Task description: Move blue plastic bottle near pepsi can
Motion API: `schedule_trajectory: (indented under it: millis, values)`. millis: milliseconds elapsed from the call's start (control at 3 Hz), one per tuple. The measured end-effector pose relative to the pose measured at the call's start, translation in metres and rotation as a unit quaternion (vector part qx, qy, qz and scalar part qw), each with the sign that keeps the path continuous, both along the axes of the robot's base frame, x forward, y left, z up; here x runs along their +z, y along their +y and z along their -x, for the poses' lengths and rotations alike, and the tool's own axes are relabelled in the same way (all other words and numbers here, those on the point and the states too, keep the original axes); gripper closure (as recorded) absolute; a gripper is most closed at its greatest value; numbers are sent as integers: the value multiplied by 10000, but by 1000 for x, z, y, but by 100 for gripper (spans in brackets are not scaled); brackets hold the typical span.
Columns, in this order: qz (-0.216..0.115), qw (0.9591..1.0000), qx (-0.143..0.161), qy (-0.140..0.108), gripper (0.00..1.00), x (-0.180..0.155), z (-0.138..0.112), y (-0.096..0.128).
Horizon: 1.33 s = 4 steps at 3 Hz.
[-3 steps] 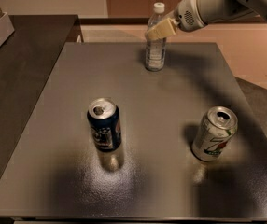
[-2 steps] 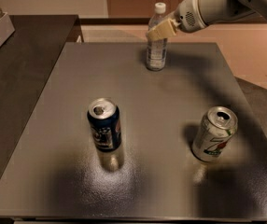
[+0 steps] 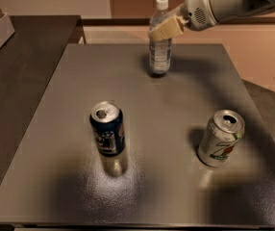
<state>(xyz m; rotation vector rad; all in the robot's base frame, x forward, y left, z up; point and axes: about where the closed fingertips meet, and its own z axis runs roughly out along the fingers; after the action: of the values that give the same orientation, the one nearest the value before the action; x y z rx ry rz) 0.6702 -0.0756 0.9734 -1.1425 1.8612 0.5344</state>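
Table: a grey, faintly glossy top is seen filling most of the view, and both cans are borne by it.
Counter: a darker surface is set against the table's left edge.
Arm: a white arm is extended in from the upper right, towards the table's far edge.
Blue plastic bottle: it is held upright near the far edge, centre-right, its white cap uppermost, well apart from both cans.
Silver can: it is placed near the right front, upright, with its top opened.
Pepsi can: it is stood upright in the near-left part of the table.
Gripper: it is held at the bottle's shoulder.
Fingers: tan pads are closed on the bottle just below the cap; only the front one is shown.
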Motion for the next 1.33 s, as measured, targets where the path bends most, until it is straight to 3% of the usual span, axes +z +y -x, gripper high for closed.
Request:
schedule_trajectory:
  millis: [667,1333]
  values:
    - [-168,9989,422,-71,100,20,57,19]
    - [-182,9988,442,144,100,8,104,37]
